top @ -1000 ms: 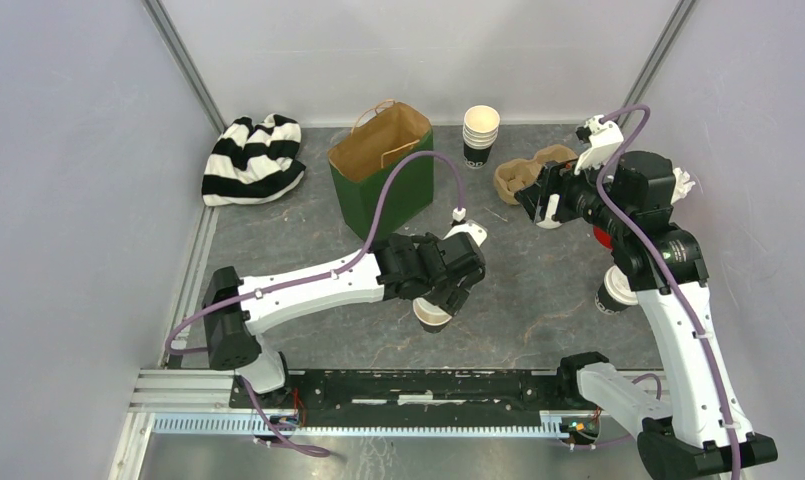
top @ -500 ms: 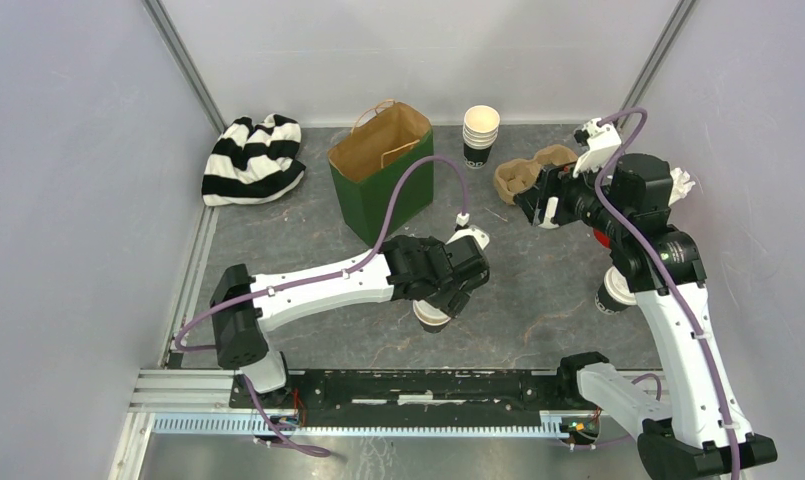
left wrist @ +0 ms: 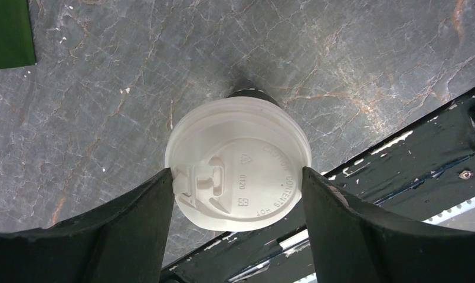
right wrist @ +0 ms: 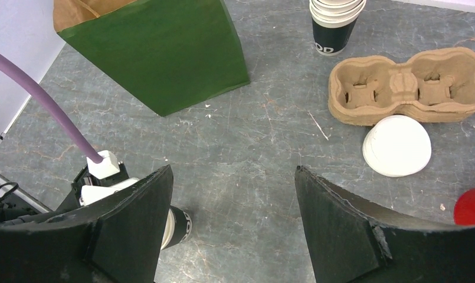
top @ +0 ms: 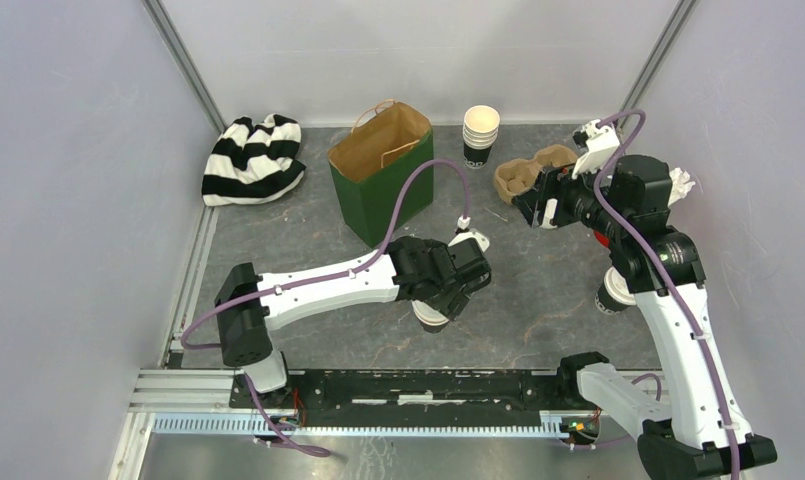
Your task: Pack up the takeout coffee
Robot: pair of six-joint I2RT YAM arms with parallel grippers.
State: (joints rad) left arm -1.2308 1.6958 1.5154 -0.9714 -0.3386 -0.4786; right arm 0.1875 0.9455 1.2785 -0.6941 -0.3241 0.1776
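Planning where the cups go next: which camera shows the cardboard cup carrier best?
The right wrist view: the cup carrier lies whole and unobstructed, both wells visibly empty. The top external view shows the cup carrier small and partly behind the right arm. The left wrist view does not show it.

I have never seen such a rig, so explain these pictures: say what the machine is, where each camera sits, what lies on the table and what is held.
The machine is a left arm and a right arm, bolted at the table's near edge. One picture looks down from above; the other two come from wrist cameras. On the table are a green paper bag, a stack of cups, a cardboard carrier, white lids, a striped cloth and a lidded cup by the right arm. The left hand has its fingers either side of the middle lidded cup, close against its lid; whether it grips, I cannot tell. The right hand is open and empty.
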